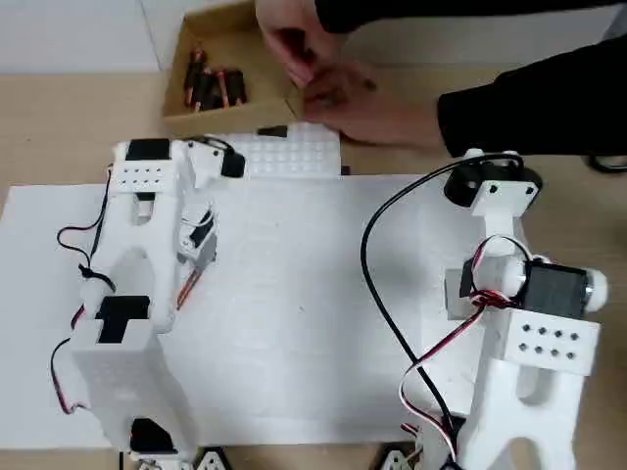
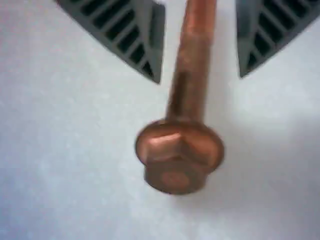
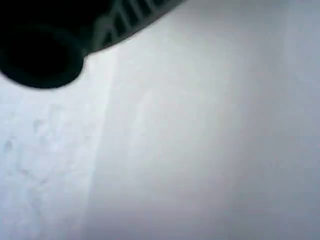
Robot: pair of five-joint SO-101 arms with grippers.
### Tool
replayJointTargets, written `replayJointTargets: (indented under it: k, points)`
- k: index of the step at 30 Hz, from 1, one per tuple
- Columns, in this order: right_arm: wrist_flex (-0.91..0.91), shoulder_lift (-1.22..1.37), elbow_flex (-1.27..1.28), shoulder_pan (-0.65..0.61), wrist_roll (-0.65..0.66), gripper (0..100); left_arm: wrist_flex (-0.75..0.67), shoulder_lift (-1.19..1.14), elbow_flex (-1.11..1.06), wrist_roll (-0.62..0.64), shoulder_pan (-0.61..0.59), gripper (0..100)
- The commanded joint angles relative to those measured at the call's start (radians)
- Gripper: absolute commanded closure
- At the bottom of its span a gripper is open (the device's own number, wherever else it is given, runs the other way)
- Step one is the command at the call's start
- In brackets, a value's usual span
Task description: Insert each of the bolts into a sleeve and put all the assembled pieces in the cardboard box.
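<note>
A person's hands cover the cardboard box at its right edge, blocking that side. Between the arms the white sheet gives free room, but a black cable crosses it.

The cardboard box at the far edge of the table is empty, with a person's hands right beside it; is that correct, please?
Not empty: the high view shows the cardboard box holding several copper-and-black pieces. The person's hands are right beside it.
</note>
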State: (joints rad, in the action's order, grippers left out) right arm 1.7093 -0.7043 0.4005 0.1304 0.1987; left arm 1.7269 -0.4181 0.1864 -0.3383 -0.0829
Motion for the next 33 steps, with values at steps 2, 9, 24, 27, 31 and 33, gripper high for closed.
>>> replayJointTargets:
  k: [2,9,24,27,31,33]
  points:
    - [-0.016,-0.015,-0.006,0.004,0.008,99.5,0.025,0.009,0.054,-0.011,0.009,90]
    - [-0.021,-0.013,-0.006,0.004,0.008,99.5,0.018,-0.003,0.053,-0.014,0.038,90]
    - [-0.041,-0.012,-0.006,0.002,0.008,99.5,0.009,-0.005,0.050,0.002,0.098,90]
    - [-0.041,-0.012,-0.006,0.002,0.008,99.5,0.011,-0.005,0.050,0.000,0.083,90]
    - [-0.042,-0.012,-0.006,0.002,0.008,99.5,0.015,-0.005,0.030,0.000,0.084,90]
    - [-0.042,-0.012,-0.006,0.002,0.008,99.5,0.011,-0.005,-0.004,-0.002,0.084,90]
